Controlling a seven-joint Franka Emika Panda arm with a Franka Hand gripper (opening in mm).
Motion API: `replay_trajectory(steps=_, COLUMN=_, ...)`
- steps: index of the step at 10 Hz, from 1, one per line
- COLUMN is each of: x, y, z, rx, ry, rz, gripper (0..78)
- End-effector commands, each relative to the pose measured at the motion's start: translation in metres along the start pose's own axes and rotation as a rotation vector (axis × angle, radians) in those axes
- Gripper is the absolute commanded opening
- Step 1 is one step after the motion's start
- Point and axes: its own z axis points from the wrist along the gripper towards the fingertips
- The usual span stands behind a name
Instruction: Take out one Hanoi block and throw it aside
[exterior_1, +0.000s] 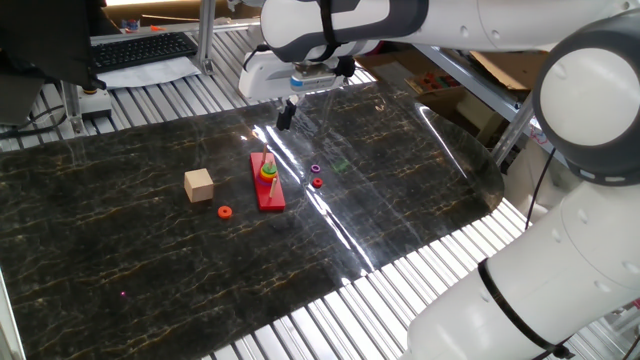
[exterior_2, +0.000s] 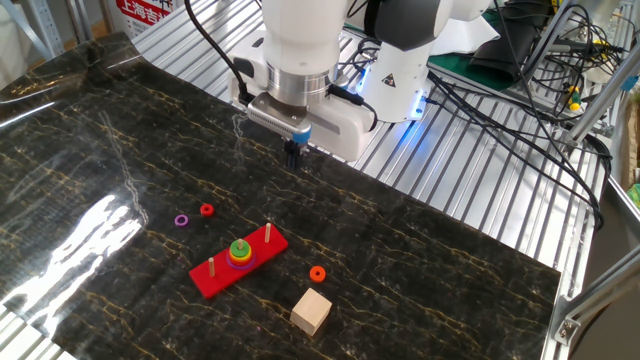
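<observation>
End effector (exterior_2: 293, 152) is parked high near the counter (exterior_2: 450, 260) back edge, nothing gripped; fingers look pinched together. Green ring (exterior_2: 239, 247) is seen stacked on the middle peg of the red base (exterior_2: 215, 277), mid-counter, so a top-down lift is prob needed. Not yet approached.

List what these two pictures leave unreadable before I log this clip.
- Ring stack on the red base: green ring on top, lower rings' count too small to tell.
- Purple ring: nearly lost in glare in one fixed view.
- Arm base: cut off by frame edges.
</observation>
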Motion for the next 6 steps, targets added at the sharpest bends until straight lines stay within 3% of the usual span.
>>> replay_trajectory(steps=1, x=-0.0007, y=0.0004, z=-0.0015, rx=-0.003, ry=0.0, rz=-0.006, gripper=0.0)
replay_trajectory(steps=6, x=-0.0009, y=0.0028, z=0.0001, rx=-0.002, ry=0.001, rz=-0.028, gripper=0.0)
